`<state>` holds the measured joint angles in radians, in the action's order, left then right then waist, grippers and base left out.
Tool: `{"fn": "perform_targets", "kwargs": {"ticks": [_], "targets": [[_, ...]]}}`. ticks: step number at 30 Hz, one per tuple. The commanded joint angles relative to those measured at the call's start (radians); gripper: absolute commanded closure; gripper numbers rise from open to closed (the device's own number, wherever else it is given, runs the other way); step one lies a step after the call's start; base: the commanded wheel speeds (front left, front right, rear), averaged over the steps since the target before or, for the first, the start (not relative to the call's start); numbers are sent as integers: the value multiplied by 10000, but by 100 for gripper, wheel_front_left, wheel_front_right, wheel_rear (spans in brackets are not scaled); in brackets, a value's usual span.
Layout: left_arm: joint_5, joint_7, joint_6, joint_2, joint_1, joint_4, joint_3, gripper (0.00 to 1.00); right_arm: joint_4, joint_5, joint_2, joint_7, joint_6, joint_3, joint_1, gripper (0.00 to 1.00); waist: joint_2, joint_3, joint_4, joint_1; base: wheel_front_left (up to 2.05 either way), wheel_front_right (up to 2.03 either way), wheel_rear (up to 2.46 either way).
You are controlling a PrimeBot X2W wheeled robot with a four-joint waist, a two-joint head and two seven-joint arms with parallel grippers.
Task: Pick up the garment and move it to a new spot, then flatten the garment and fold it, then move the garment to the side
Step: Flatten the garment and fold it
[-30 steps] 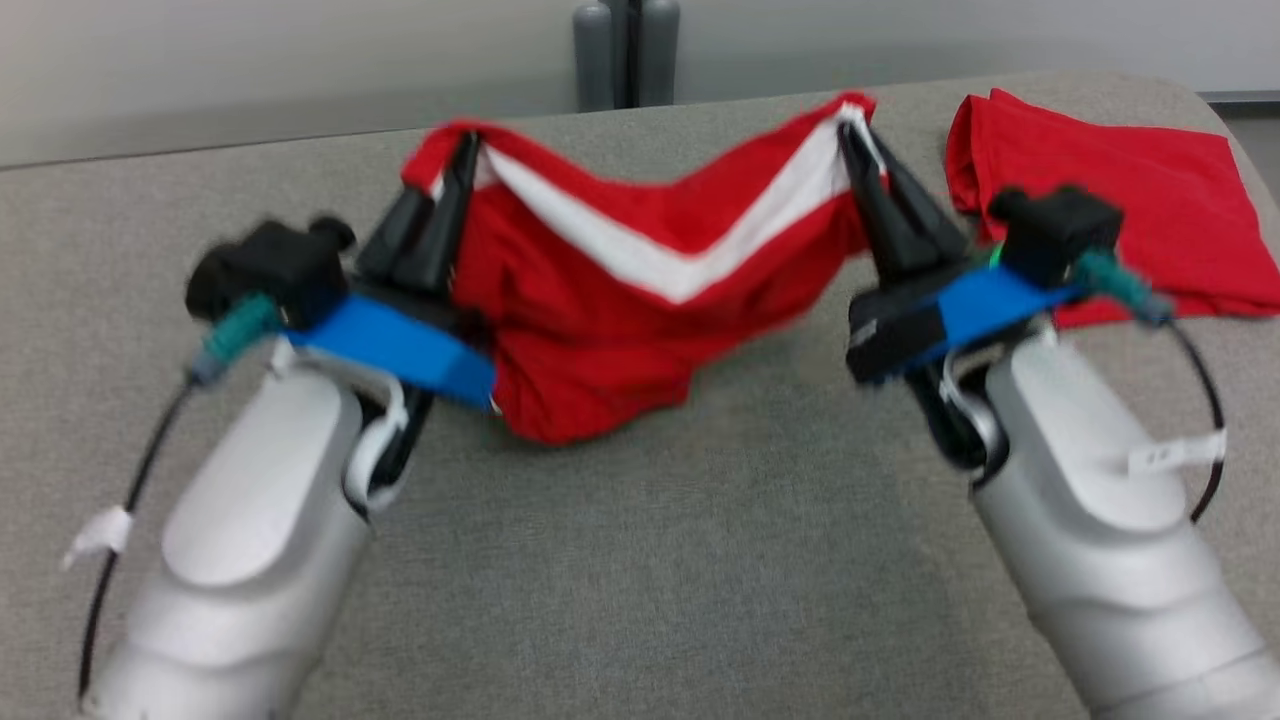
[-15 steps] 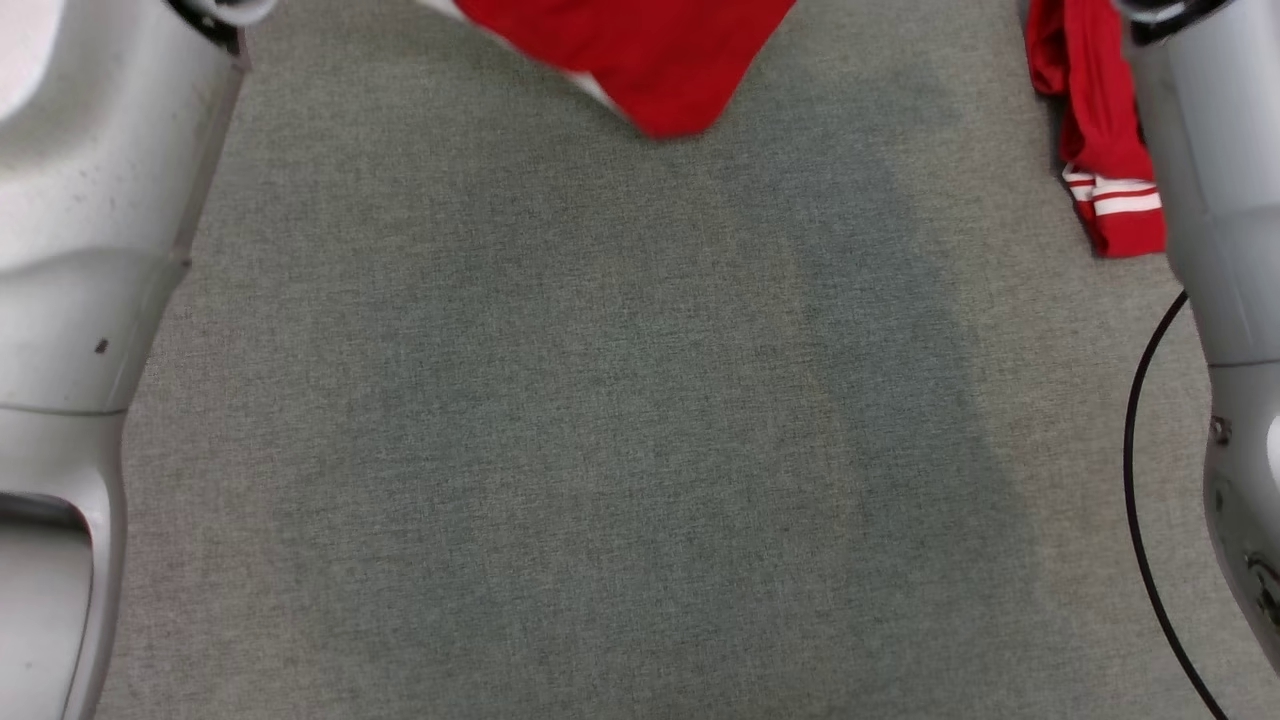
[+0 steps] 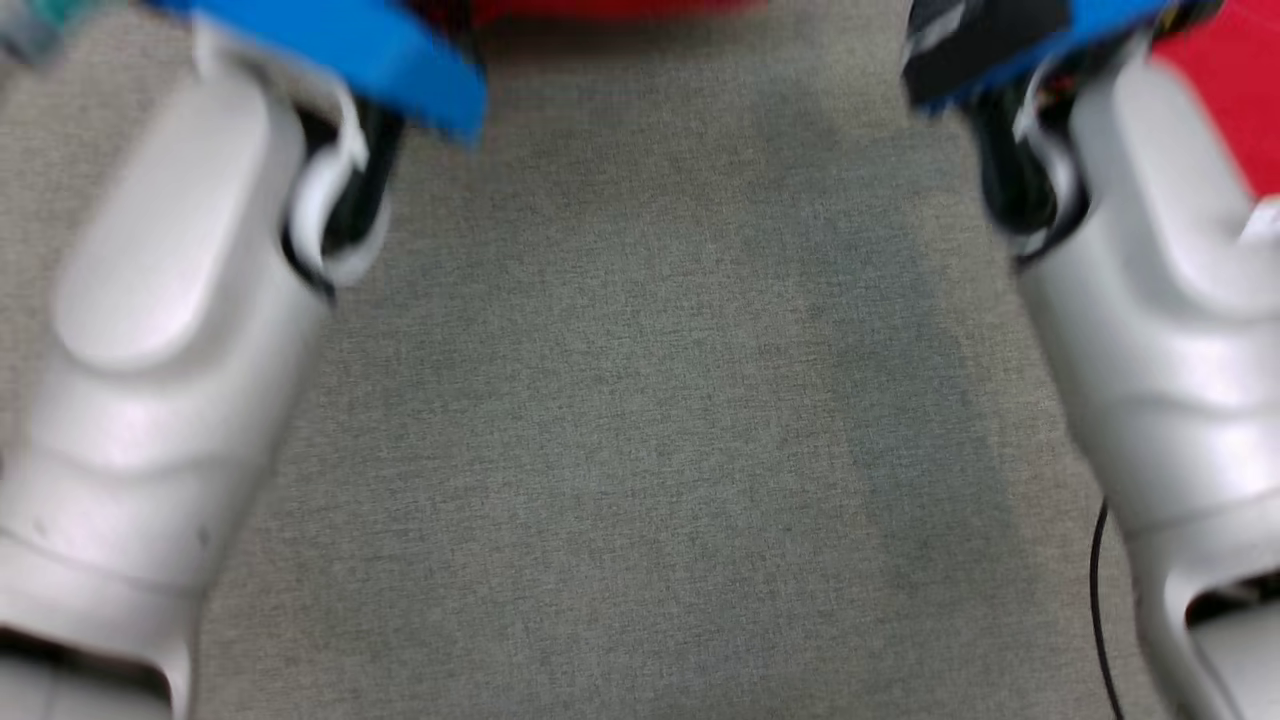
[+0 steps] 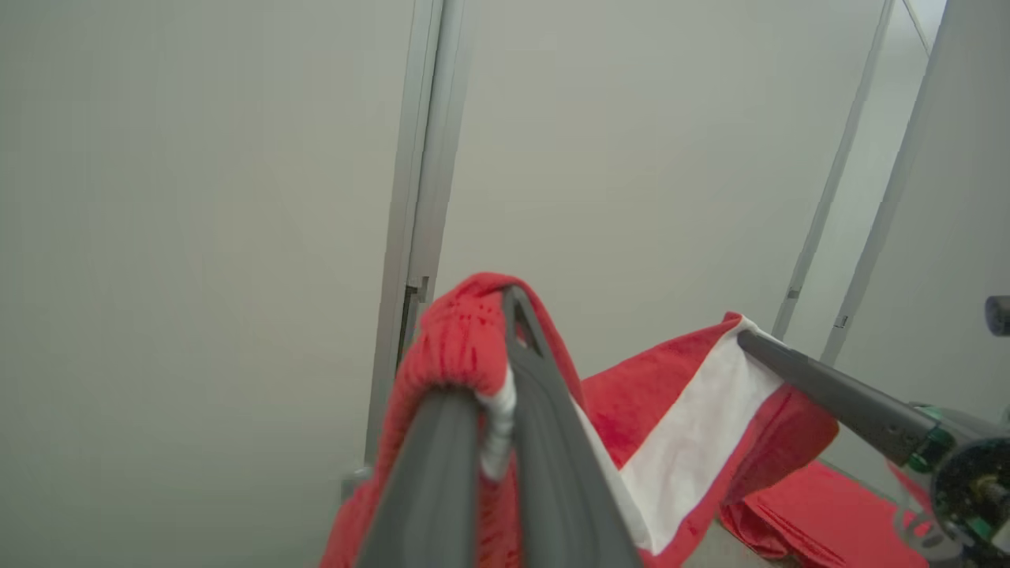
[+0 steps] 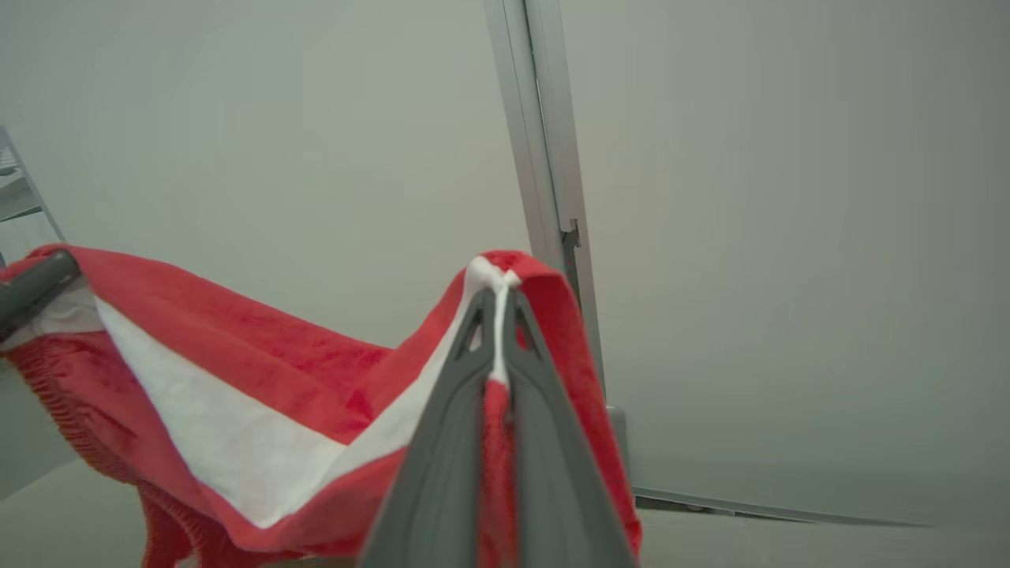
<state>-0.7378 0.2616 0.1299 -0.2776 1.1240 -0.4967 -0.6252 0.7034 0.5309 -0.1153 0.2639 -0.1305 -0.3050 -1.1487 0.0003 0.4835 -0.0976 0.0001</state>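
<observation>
The garment (image 4: 686,426) is red with a broad white band, and it hangs stretched between my two grippers above the grey table (image 3: 640,400). My left gripper (image 4: 493,371) is shut on one red corner, with the cloth bunched over one finger. The right gripper (image 5: 495,296) is shut on the other corner, where the white band (image 5: 237,457) ends. In the left wrist view the right gripper (image 4: 746,338) pinches the far end. In the right wrist view the left gripper (image 5: 31,284) shows at the left edge. A red strip of the garment (image 3: 600,8) lies along the head view's top edge.
Another red cloth (image 4: 821,521) lies flat on the table to the right, also seen as red cloth (image 3: 1230,100) behind my right forearm (image 3: 1140,330). My left forearm (image 3: 160,330) stands at the left. A pale wall with a metal post (image 5: 544,158) is behind.
The head camera has tilted, so the picture has shifted: the fingers and most of the garment have left its top edge. Both grippers stay shut.
</observation>
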Motion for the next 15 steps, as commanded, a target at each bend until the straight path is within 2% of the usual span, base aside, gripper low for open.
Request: {"fn": "perform_targets", "kwargs": {"ticks": [1, 5, 6, 8, 15], "targets": [[113, 40, 10, 1, -692, 274, 147, 100, -177, 81, -134, 2, -3, -55, 685, 100, -3, -123, -9, -1, 0, 0, 0], [385, 42, 10, 77, -2898, 1004, 702, 100, -813, 303, -238, 2, -5, -300, 2463, 100, -3, -524, -10, -1, 0, 0, 0], [385, 42, 10, 77, -2898, 1004, 702, 100, -813, 303, -238, 2, -5, -300, 2463, 100, -3, -524, -10, -1, 0, 0, 0], [560, 41, 10, 248, -4460, 1512, 1026, 100, -1321, 415, -416, 2, -5, -501, 3833, 100, -3, -871, 11, -1, 0, 0, 0], [994, 42, 10, 331, -7155, 2081, 1138, 100, -2314, 654, -838, 2, -5, -747, 6235, 100, -3, -1759, 64, -1, 0, 0, 0]]}}
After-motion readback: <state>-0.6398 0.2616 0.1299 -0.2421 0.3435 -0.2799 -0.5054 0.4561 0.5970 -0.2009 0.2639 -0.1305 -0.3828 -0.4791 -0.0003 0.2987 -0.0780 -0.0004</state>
